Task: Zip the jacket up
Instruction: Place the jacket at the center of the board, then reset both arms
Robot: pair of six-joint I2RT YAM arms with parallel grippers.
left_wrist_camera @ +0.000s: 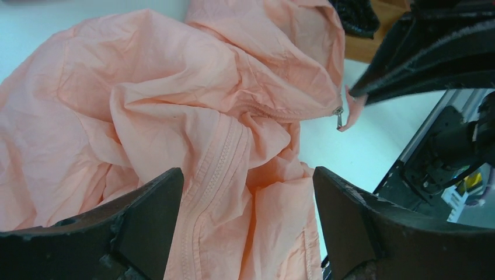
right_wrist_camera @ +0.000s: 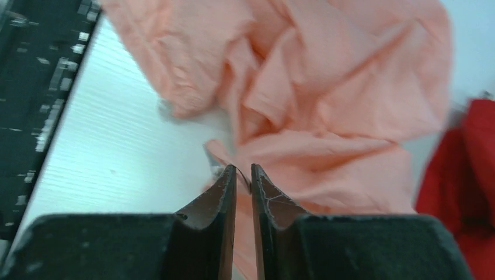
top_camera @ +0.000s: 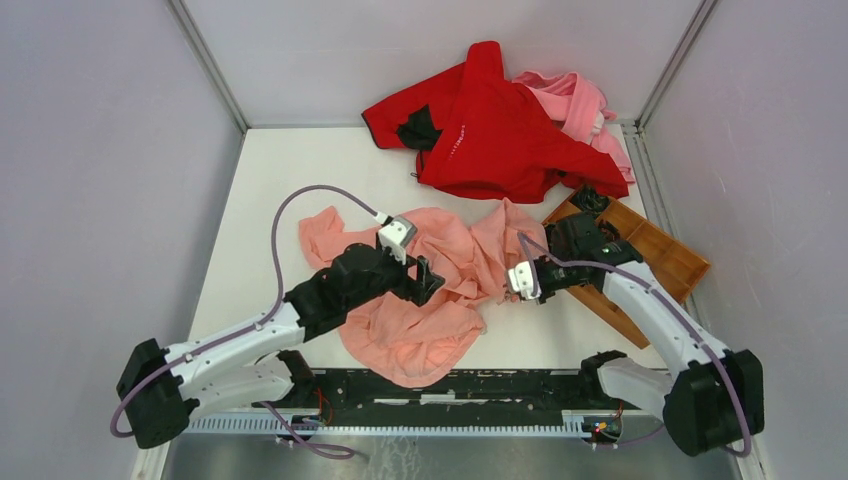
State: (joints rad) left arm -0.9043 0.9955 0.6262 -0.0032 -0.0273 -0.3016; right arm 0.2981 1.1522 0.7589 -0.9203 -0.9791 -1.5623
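Black left end effector (left_wrist_camera: 246,184) gapes wide, empty, over zipper tape (left_wrist_camera: 204,192). Right end effector (right_wrist_camera: 243,175) nearly closed beside zipper pull (left_wrist_camera: 338,116); grip unclear. Jacket (top_camera: 440,330) crumpled mid-frame on tabletop (top_camera: 270,190). Best: pin jacket taut, then draw zipper pull straight.

Far left: the table (top_camera: 270,190) is bare from the left wall to the jacket (top_camera: 430,300), so there is open room to pass.
Middle: the jacket lies in raised, crumpled folds across the space between both arms.
Far middle: a red garment (top_camera: 495,130) is heaped there, its near hem just beside the jacket (hardly any bare strip between).
Far right: a pink garment (top_camera: 585,100) fills the corner.
Right: a wooden tray (top_camera: 660,260) lies slanted under the right arm.
Between arms: the left gripper (left_wrist_camera: 248,186) is spread wide over the folds and the right gripper (right_wrist_camera: 243,170) pinches the jacket's right edge, with little room between them.
Near right: a bare strip runs along the rail (top_camera: 450,385).
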